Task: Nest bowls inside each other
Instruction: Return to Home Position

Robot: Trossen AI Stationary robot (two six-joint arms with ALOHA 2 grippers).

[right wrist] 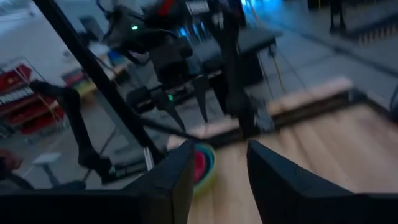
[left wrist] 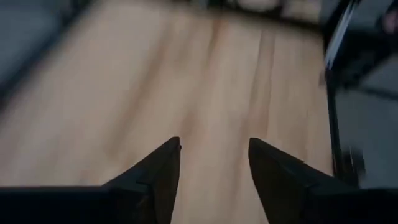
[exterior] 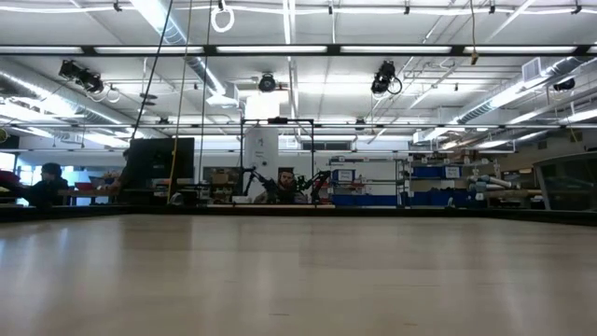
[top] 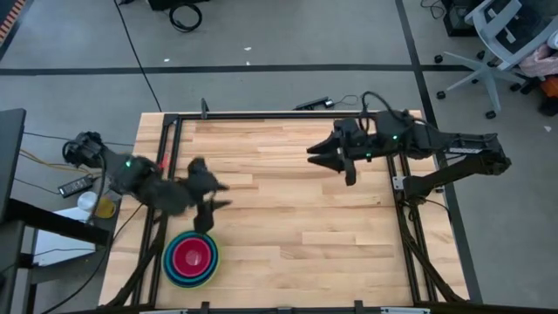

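The nested bowl stack [top: 190, 258] is sitting at the table's [top: 296, 231] left near corner. The left gripper [top: 212, 202], empty and spread wide, is hovering just beside it. The right gripper [top: 324, 161], also wide, is waiting well apart.

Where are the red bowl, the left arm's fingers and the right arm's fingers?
red bowl [top: 193, 255]: high view, its middle, innermost in the stack.
left arm's fingers [left wrist: 158, 177]: left wrist view, on one dark finger; open.
right arm's fingers [right wrist: 168, 180]: right wrist view, on one dark finger; open.
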